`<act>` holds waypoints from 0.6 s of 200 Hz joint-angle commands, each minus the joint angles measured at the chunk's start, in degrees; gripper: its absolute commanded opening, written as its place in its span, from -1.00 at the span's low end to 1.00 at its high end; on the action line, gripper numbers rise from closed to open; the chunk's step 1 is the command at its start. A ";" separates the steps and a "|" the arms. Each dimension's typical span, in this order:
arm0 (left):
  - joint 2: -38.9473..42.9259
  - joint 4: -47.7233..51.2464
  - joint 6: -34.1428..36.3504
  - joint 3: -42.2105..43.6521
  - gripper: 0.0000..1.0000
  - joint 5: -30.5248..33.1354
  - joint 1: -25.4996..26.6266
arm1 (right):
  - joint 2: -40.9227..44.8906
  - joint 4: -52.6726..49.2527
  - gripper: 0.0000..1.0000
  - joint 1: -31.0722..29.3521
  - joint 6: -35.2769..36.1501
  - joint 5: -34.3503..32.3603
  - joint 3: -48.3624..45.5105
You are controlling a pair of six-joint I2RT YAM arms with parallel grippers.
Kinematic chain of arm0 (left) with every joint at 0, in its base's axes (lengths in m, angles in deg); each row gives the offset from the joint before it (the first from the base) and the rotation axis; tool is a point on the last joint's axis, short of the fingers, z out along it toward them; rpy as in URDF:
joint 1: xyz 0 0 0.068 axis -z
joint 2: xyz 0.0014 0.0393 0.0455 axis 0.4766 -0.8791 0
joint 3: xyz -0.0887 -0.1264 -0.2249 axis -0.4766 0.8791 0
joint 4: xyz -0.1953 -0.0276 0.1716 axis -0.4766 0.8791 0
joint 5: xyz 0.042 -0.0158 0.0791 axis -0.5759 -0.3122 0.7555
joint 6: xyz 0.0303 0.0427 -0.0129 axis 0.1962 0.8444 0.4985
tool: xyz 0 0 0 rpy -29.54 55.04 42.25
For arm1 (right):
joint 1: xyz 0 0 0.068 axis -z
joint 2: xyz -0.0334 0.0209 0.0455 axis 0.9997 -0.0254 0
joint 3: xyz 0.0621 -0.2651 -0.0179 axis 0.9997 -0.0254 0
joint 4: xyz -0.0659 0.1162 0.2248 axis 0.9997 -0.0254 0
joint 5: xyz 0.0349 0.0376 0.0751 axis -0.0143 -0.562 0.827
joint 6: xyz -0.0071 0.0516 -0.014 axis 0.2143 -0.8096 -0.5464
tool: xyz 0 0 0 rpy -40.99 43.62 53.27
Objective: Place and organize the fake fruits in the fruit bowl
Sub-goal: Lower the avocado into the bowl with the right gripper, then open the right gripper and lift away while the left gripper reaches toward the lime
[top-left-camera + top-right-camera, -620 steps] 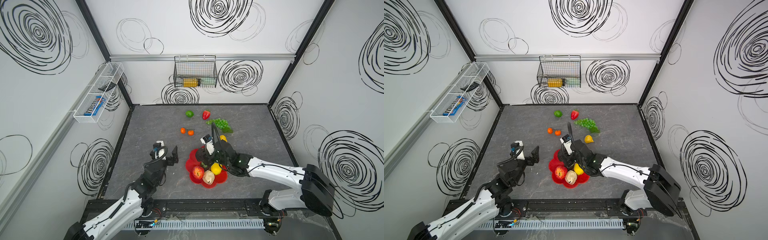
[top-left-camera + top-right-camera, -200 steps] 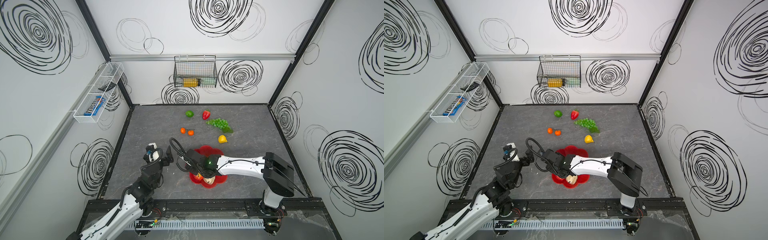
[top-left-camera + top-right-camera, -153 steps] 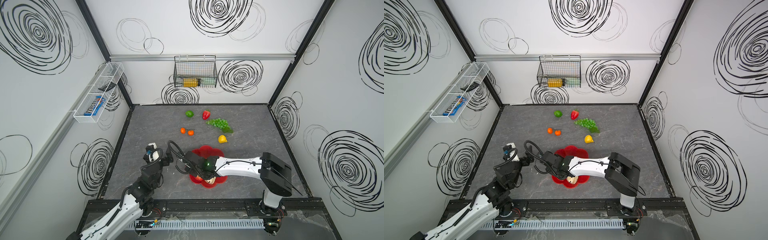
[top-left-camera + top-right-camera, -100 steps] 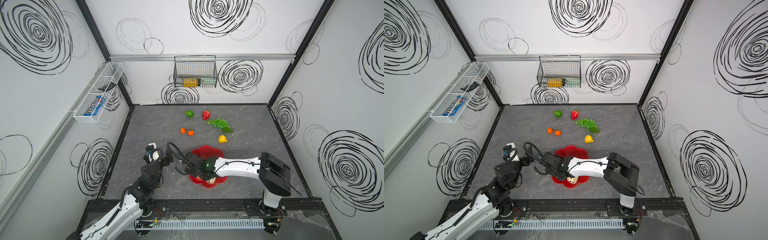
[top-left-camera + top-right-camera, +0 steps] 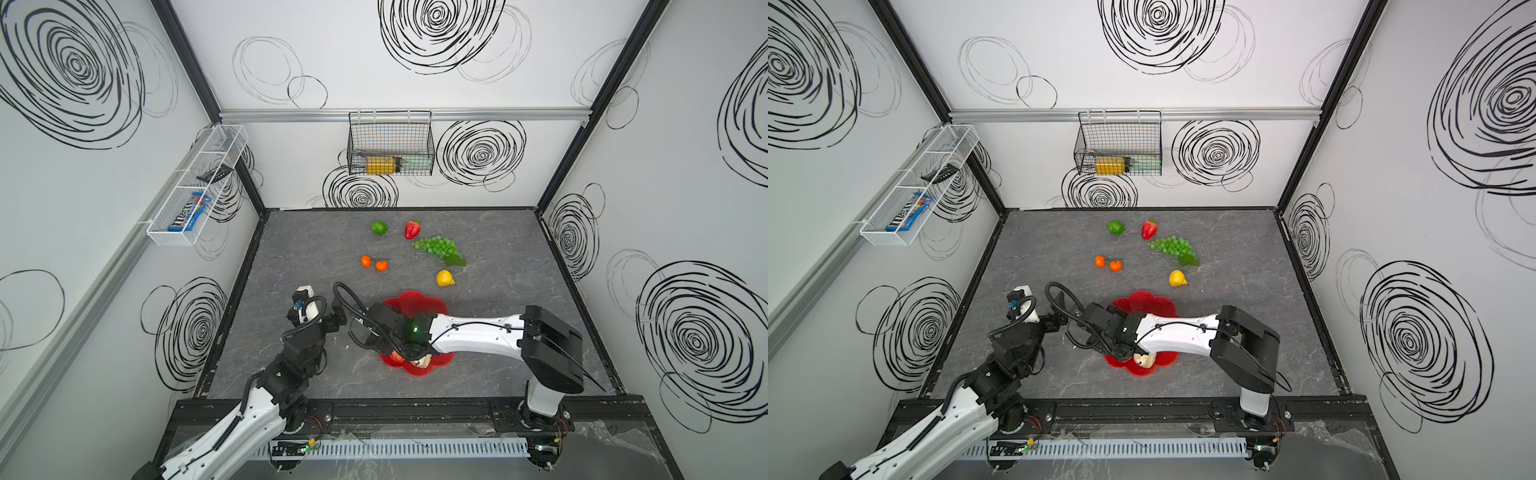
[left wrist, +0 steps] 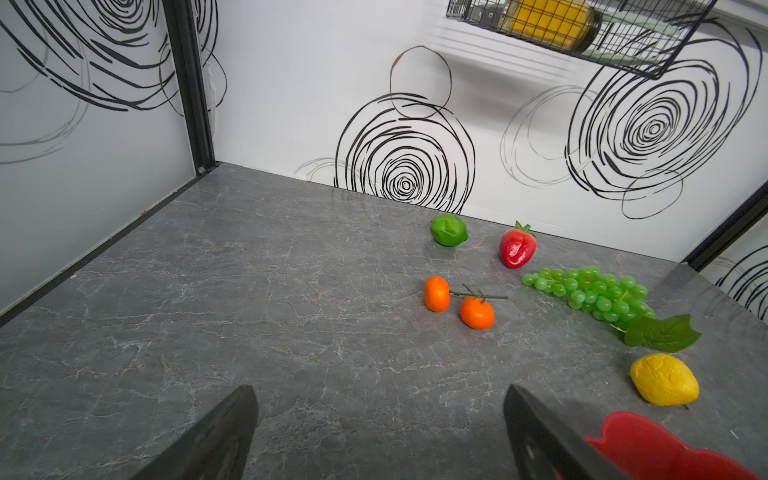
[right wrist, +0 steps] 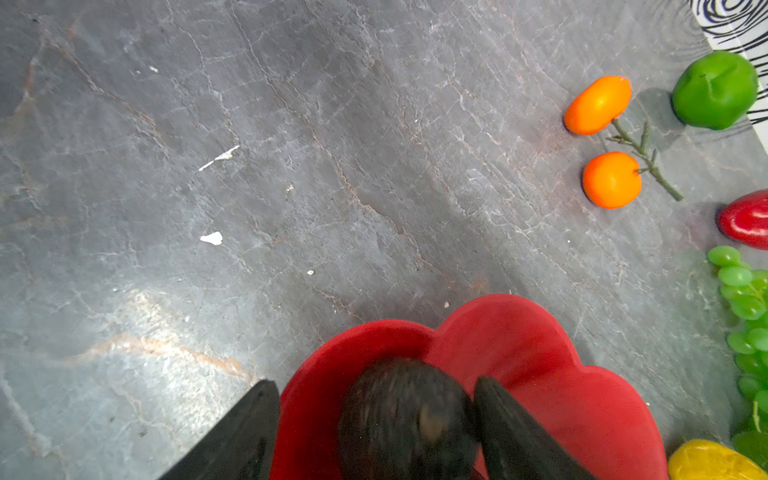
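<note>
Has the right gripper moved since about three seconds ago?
Yes. The right gripper has swung left, away from the lemon, to the fruit bowl's left side, fingers astride an avocado.

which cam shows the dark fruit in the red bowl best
Right wrist view: the dark fruit fills the foreground, in the red bowl, though blurred. In both top views the right arm hides it. The left wrist view shows only the bowl's edge.
</note>
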 commanded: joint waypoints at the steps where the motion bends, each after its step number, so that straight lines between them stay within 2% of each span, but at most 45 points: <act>1: -0.23 -2.50 -0.64 0.36 0.92 0.78 -0.47 | 3.17 -1.05 0.66 -0.20 -0.44 0.98 0.68; 18: -0.47 -2.71 -0.64 0.36 0.92 0.54 -0.56 | 4.30 -0.73 0.70 0.14 -0.62 2.00 0.28; 63: -0.54 -2.72 -0.73 0.41 0.92 0.40 -0.74 | 7.58 0.60 0.67 2.52 -3.00 4.95 -1.01; 120: -2.01 -3.23 -1.24 0.01 0.92 -2.06 -1.42 | 12.05 1.74 0.52 11.54 -12.20 14.29 -3.92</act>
